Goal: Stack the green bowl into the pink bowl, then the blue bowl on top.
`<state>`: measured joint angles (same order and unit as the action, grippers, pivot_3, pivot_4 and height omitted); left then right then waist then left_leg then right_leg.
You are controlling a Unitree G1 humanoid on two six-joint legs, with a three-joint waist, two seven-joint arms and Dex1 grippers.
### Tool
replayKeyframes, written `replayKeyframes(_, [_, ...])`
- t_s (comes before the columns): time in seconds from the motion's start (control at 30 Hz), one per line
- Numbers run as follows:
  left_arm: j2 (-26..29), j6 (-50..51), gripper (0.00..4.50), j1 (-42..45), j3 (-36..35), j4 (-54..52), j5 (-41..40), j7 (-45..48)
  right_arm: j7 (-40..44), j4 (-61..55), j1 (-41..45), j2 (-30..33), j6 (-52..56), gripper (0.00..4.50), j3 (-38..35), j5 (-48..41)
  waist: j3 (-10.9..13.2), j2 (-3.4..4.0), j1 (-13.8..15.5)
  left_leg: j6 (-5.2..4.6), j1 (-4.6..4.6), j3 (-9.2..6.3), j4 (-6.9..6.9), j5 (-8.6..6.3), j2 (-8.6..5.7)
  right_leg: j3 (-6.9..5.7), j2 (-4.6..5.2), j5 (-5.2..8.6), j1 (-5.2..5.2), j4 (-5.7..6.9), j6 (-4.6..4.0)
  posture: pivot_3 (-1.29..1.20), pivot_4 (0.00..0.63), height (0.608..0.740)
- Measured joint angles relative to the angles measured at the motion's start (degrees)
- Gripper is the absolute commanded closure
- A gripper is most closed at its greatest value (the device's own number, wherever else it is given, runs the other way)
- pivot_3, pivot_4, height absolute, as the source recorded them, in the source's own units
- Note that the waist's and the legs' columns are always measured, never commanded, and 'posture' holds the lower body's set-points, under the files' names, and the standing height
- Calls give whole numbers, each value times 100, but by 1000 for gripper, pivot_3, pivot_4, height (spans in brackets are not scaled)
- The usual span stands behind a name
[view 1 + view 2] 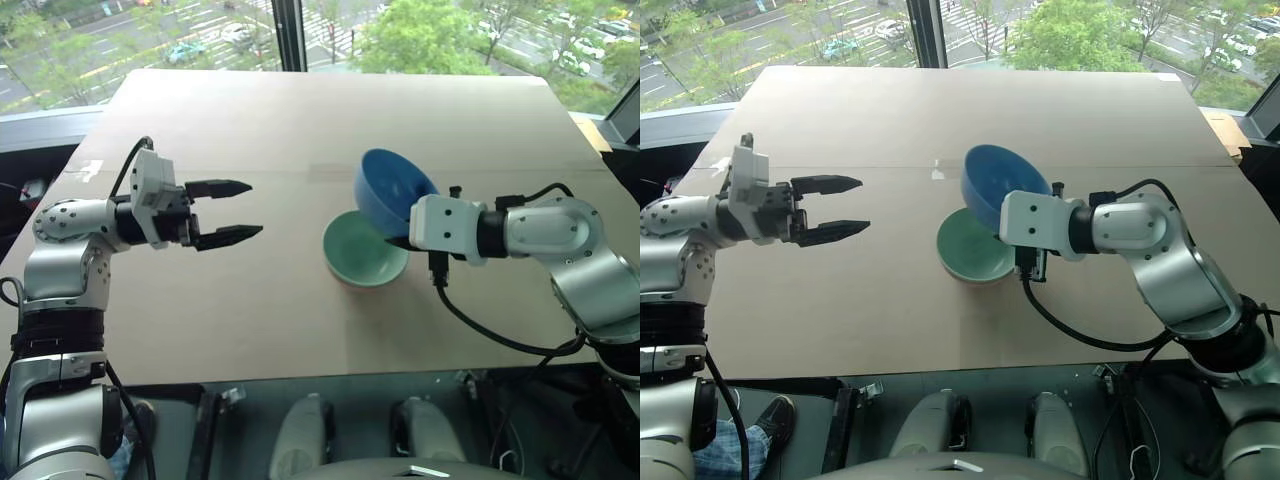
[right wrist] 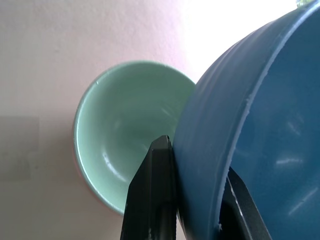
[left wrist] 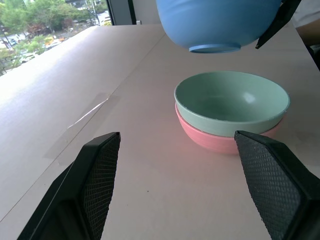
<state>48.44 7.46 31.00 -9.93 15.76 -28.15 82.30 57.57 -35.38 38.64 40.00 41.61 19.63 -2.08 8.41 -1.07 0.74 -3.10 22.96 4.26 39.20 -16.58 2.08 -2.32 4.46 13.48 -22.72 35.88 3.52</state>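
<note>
The green bowl point(image 1: 364, 249) sits nested inside the pink bowl point(image 3: 210, 141) near the middle of the cardboard-covered table point(image 1: 300, 130). Just above and slightly behind them hangs the blue bowl point(image 1: 392, 191), tilted, its rim pinched by my right gripper point(image 2: 197, 192), which is shut on it. In the right wrist view the green bowl point(image 2: 127, 130) lies below the blue bowl point(image 2: 265, 125). To the left of the bowls, well apart from them, my left gripper point(image 1: 232, 211) hovers open and empty, pointing toward them.
The table's front edge point(image 1: 300, 375) runs close to me. A strip of tape point(image 1: 937, 172) lies on the surface behind the bowls. Windows stand beyond the far edge.
</note>
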Motion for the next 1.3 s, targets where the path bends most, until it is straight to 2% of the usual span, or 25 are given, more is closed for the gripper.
replayKeyframes(0.1, [-29, -27, 643, 71, 51, 71, 7, 18, -100, -155, 145, -173, 225, 3320, 86, -53, 0, 0, -2, 0, 2, 0, 0, 0, -1, 0, 0, 0, 0, 0, 0, 0, 150, 738])
replayKeyframes(0.13, [-37, -27, 643, 85, 66, 86, 6, 19, -134, -223, 194, -218, 304, 2834, 90, -81, 0, 0, -2, 0, 3, -1, 0, 0, -1, -4, 0, 0, 0, 1, 0, 0, 150, 738])
replayKeyframes(0.23, [-48, -39, 643, 137, 97, 143, 17, 14, -226, -405, 255, -287, 539, 1822, 93, -163, 0, -1, 1, 0, 3, 0, 0, 0, -1, -8, 0, 0, 1, 0, 0, 0, 150, 738])
replayKeyframes(0.27, [-48, -41, 643, 137, 97, 145, 19, 13, -237, -409, 255, -293, 551, 1732, 93, -165, -1, -1, 0, 0, 3, 0, 0, 0, -1, -8, 0, 0, 1, 0, 0, 0, 150, 738])
replayKeyframes(0.3, [-66, -53, 643, 142, 105, 160, 48, 7, -336, -416, 255, -351, 592, 1208, 91, -172, -1, -2, -6, 0, 2, -1, 0, 0, -3, -7, 0, 0, 1, 0, 0, 0, 150, 738])
replayKeyframes(0.33, [-77, -53, 643, 141, 117, 164, 66, 5, -399, -420, 262, -377, 654, 1009, 89, -190, -1, -2, -8, 0, 2, 0, 1, 0, -3, -7, 0, 0, 1, 1, 0, 0, 150, 738])
replayKeyframes(0.47, [-102, -73, 643, 104, 149, 147, 117, -7, -501, -488, 417, -427, 1307, 1009, -277, -548, -2, -3, -2, 0, 2, -1, 1, 0, 0, -8, 0, 0, 1, 1, 0, 0, 150, 738])
replayKeyframes(0.53, [-121, -136, 643, 27, 151, 127, 138, -21, -548, -544, 407, -443, 1698, 1009, -745, -857, -2, -3, 0, 0, 4, -2, -1, 0, 0, -8, 0, 0, 1, 2, 0, 0, 150, 738])
replayKeyframes(0.63, [-135, -209, 643, -81, 145, 112, 179, -76, -587, -605, 58, -489, 2034, 1009, -1564, -1313, -6, -10, 7, 0, 8, -2, -4, 0, 0, -13, 1, 0, 3, 1, 0, 0, 150, 738])
replayKeyframes(0.7, [-145, -260, 643, -150, 121, 64, 192, -125, -552, -615, -450, -465, 1875, 1009, -2040, -1556, -12, -19, 16, 0, 10, -2, -5, 0, -1, -22, 1, 0, 6, -1, 0, 0, 150, 738])
replayKeyframes(0.93, [-187, -327, 643, -643, -51, -188, 204, -513, -275, -288, -2579, -213, 710, 1009, -3379, -2018, -12, -19, 3, -1, -2, -9, -6, -1, 1, -3, 3, 0, 4, -4, 1, 0, 150, 738])
replayKeyframes(1.07, [-269, -162, 643, -1366, -243, -839, 96, -912, 1, 233, -3710, -415, -410, 1009, -4255, -2259, -12, -19, 2, -1, -9, -4, -5, -1, 4, 8, 5, 0, 5, -3, 1, 0, 150, 738])
replayKeyframes(1.13, [-316, -101, 643, -1789, -321, -1178, 67, -1110, 173, 583, -4158, -414, -992, 1009, -4506, -2277, -13, -21, -2, -1, -20, -3, -4, -1, 4, 11, 6, 0, 11, -2, 1, 0, 150, 738])
replayKeyframes(1.3, [-435, 32, 643, -2414, -476, -1736, -62, -1478, 476, 1114, -4577, -438, -1874, 1009, -4697, -2489, -13, -20, -4, 4, -29, -3, -5, 2, 8, 13, 3, 0, 14, 2, -1, 0, 150, 738])
